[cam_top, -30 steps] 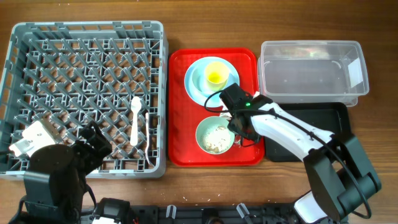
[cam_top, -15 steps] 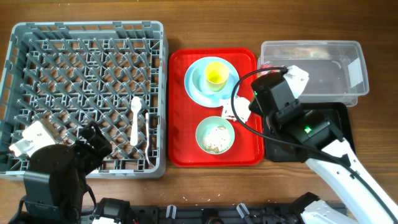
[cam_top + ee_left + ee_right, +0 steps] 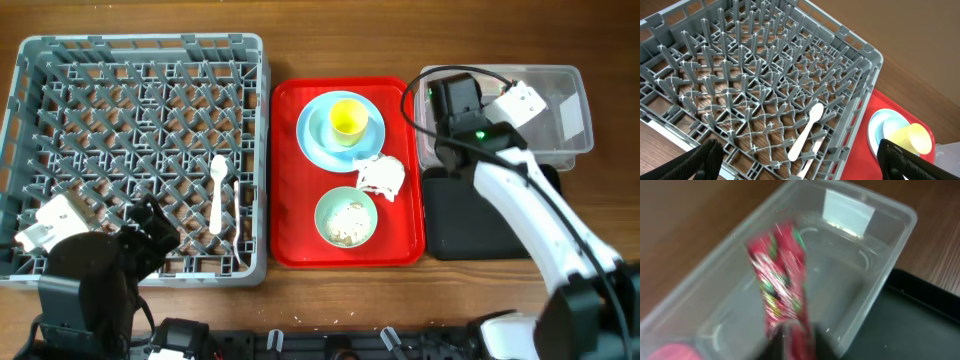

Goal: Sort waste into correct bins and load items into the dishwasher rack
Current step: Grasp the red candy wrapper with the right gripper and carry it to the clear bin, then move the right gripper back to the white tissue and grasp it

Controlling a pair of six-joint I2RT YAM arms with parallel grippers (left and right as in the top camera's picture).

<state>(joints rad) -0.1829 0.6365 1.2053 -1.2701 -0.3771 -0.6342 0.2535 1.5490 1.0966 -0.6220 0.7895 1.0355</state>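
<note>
One spoon (image 3: pixel 217 190) lies in the rack (image 3: pixel 140 42), left. Upper right, a red wrapper (image 3: pixel 782 275) hangs at the right gripper (image 3: pixel 452 100) over the clear tub (image 3: pixel 555 130); clamped or let go, I can't tell. Plate (image 3: pixel 310 130), cup (image 3: pixel 346 120), bowl (image 3: pixel 320 218) and white wrapper (image 3: pixel 382 176) sit centre. The left gripper (image 3: pixel 801 167) gapes empty.

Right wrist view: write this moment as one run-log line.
right gripper: over clear tub | red printed wrapper: at its fingertips, release unclear | left gripper: open, over rack
</note>
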